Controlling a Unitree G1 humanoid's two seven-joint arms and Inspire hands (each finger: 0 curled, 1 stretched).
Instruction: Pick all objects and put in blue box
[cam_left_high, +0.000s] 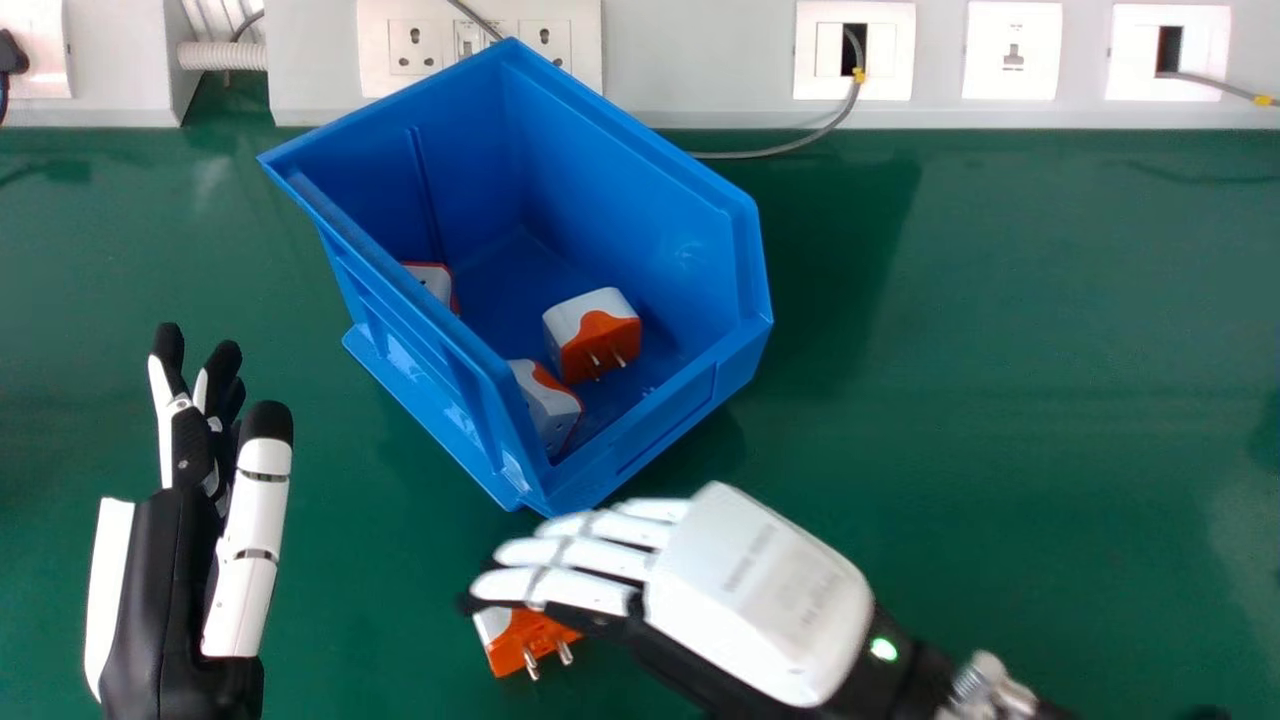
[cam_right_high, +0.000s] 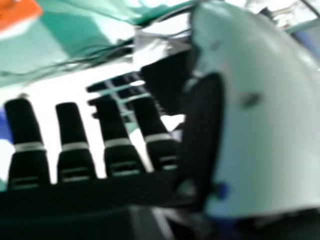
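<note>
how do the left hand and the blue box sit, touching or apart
Apart. The head view shows a broad strip of bare green table between the left hand and the blue box.

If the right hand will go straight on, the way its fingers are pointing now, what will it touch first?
Probably the plug adapter, partly hidden under the fingertips of the right hand. Height is unclear; if it passes above, the left hand looks next.
</note>
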